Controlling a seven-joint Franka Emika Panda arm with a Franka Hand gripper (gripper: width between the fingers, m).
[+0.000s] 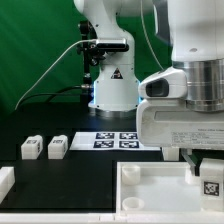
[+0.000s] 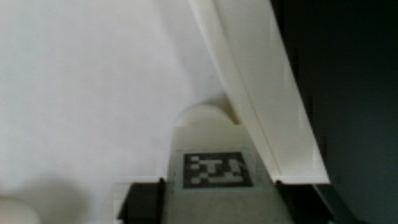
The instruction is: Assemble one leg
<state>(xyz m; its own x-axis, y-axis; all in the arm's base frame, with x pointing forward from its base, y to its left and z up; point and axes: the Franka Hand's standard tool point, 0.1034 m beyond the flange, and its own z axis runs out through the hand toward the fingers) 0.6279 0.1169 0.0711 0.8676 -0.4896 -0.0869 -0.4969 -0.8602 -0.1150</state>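
- The claw (image 1: 206, 172) hangs low over the tray (image 1: 150, 190), at the exterior view's right, with its fingers clamped on one leg (image 1: 211, 184).
- In the wrist view that leg (image 2: 215, 160) sits between the two dark fingers (image 2: 141, 200), its square tag facing the camera, and its tip points at the tray floor (image 2: 89, 90).
- Just beside the held leg runs the tray's raised rim (image 2: 258, 80).
- Legs counted: four in sight. One is in the claw; two more (image 1: 31, 148) (image 1: 57, 146) lie side by side on the black table (image 1: 60, 175), well away from the claw toward the exterior view's left; the fourth is behind the tray, partly hidden under the claw.
- One marker board (image 1: 116, 139) with four tags lies behind the claw, in front of the arm's base (image 1: 111, 90).
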